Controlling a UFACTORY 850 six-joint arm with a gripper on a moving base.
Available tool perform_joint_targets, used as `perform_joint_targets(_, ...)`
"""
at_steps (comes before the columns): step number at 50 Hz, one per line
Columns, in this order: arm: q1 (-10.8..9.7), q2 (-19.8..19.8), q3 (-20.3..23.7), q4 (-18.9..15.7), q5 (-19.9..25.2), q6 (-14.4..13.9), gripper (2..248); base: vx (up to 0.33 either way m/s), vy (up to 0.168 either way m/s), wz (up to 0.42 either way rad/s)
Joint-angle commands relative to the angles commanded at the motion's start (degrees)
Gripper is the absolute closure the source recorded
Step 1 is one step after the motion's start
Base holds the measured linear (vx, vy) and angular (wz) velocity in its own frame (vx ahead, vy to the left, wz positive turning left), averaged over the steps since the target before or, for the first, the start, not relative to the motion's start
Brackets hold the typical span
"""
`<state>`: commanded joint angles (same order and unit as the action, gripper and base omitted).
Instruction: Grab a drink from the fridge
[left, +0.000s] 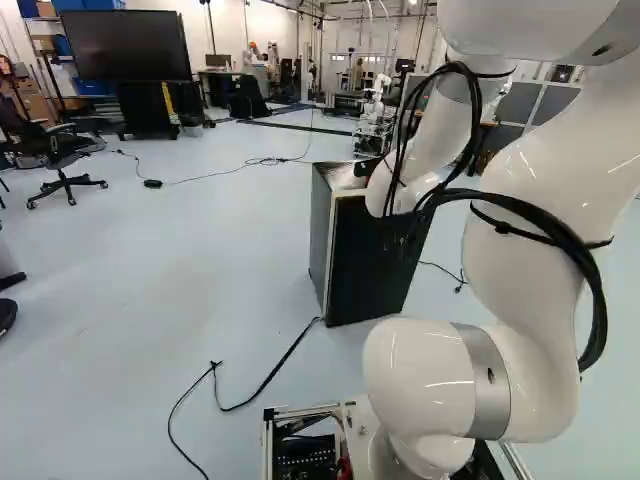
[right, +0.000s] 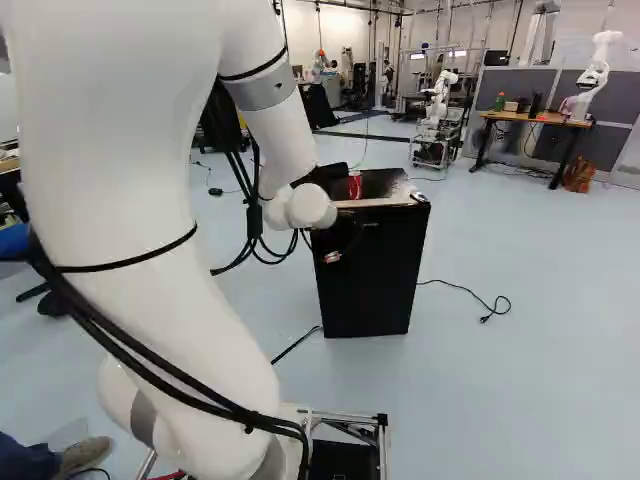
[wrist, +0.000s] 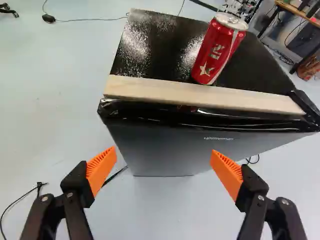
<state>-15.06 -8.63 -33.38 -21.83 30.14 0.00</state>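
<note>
- Wrist view: the red can, silver-topped and pale-starred, stands upright on the black fridge, ahead of the gripper.
- The gripper's fingers stand wide apart.

left, right base views: behind arm, looking ahead-down, sharing fridge; wrist view: closer, tilted down.

Brightly lit, with scattered glare.
Glints in thin white streaks on the arm, flares in speckled patches on the fridge top, gleams softly across the floor.
</note>
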Motion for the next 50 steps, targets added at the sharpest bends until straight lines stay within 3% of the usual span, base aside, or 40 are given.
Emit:
perform_joint_targets(25, 0.0, 0.0, 0.0, 0.8, 9.6, 0.0, 3, 0.000, 0.000, 0.000)
perform_joint_targets(50, 0.2, -1.1, -1.3, 5.8, 17.7, 0.0, 3, 0.000, 0.000, 0.000)
